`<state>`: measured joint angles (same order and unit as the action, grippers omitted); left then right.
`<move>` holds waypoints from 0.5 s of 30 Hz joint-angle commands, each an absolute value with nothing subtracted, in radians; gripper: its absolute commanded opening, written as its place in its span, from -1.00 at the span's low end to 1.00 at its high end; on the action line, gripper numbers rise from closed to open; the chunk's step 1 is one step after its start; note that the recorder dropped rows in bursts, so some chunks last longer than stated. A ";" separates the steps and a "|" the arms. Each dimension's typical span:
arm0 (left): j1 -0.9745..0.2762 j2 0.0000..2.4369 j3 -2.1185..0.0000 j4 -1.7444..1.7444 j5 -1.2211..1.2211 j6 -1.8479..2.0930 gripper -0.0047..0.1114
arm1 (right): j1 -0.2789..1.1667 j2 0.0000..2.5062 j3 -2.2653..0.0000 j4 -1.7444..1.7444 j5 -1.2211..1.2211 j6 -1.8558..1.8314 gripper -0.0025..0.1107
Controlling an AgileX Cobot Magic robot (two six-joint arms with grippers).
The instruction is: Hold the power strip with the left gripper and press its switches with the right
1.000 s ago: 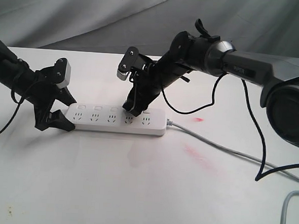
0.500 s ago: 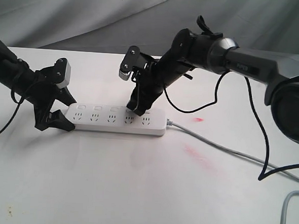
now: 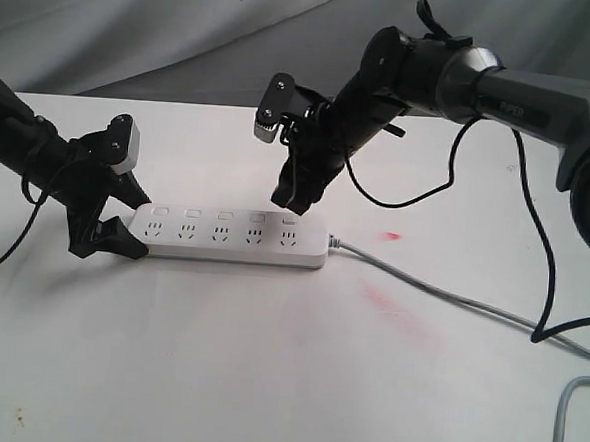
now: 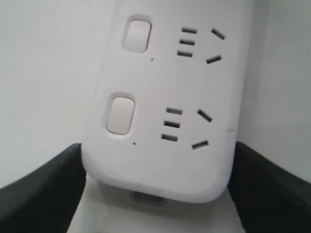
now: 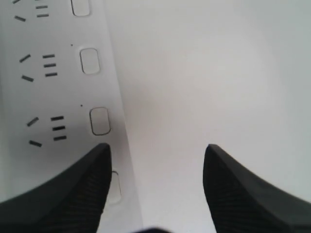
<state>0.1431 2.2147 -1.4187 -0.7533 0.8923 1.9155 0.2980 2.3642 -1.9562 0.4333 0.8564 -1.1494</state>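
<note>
1 power strip (image 3: 228,254), 5 switches (image 3: 224,217), 5 sockets (image 3: 220,236)

The power strip (image 3: 232,236) is plain white, its socket slots dark grey to black. The switches (image 4: 120,115) are white, slightly duller than the casing, with thin grey outlines. The cord (image 3: 441,295) is light grey. The left gripper (image 3: 139,229) is black and carries a white-grey block (image 3: 125,147). The right gripper (image 3: 291,206) is black, with a silver-grey plate (image 3: 274,108). The tabletop (image 3: 265,380) is white, marked right of centre by a red spot (image 3: 392,235) and a fainter pink smear (image 3: 400,313). The backdrop cloth (image 3: 167,23) is grey.
</note>
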 commanded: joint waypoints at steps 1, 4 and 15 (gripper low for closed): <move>0.141 2.212 -1.424 -0.758 0.891 1.918 0.07 | 0.270 2.354 -1.951 0.421 0.883 -1.143 -0.02; 0.141 2.212 -1.424 -0.758 0.891 1.918 0.07 | 0.270 2.354 -1.951 0.419 0.888 -1.143 -0.02; 0.141 2.212 -1.424 -0.758 0.891 1.916 0.07 | 0.270 2.369 -1.951 0.425 0.895 -1.143 -0.02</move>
